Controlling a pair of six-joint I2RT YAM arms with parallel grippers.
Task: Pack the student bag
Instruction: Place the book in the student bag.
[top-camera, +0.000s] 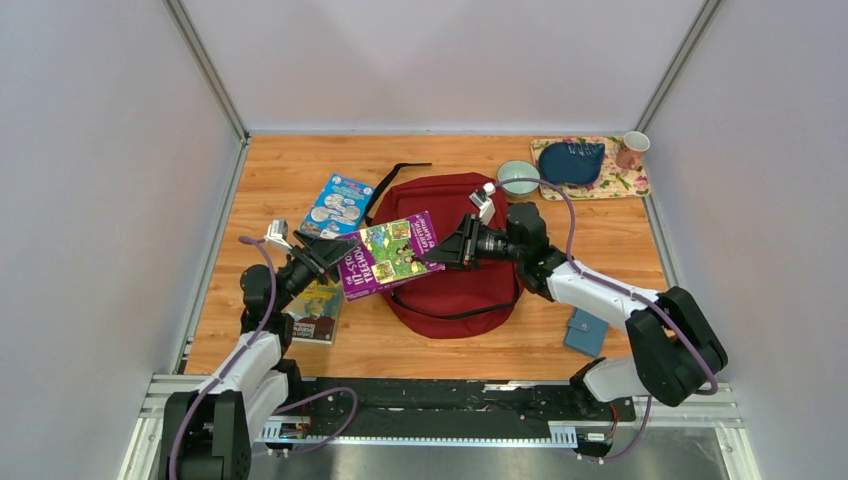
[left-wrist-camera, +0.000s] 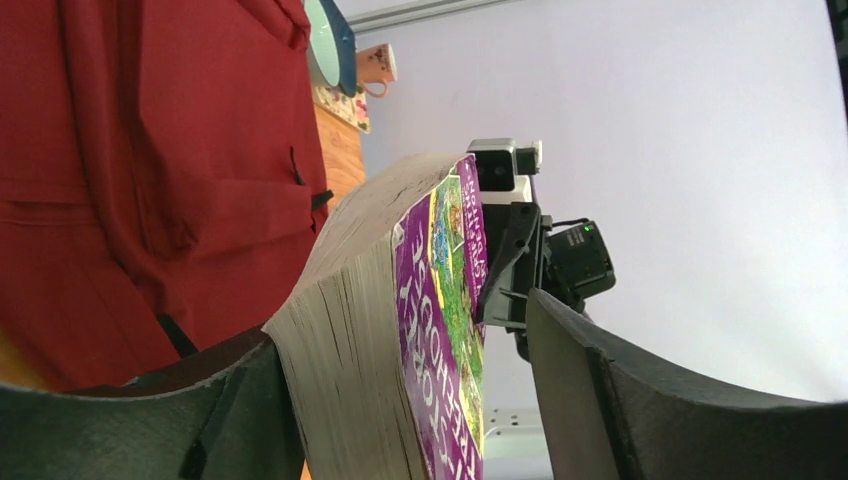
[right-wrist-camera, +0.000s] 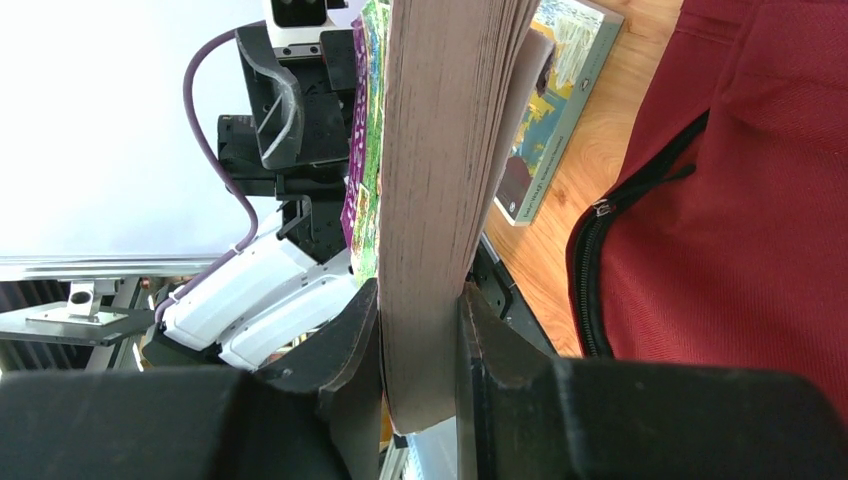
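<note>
Your right gripper clamps the thick purple paperback book above the dark red fabric backpack, which lies flat on the wooden table. The left wrist view shows the left gripper spread wide around the book's other end, with a gap at the cover.

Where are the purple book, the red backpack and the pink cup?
purple book (top-camera: 388, 255), top view, middle of its cover.
red backpack (top-camera: 455, 292), top view, bare fabric below the book.
pink cup (top-camera: 630, 152), top view, its side.
</note>
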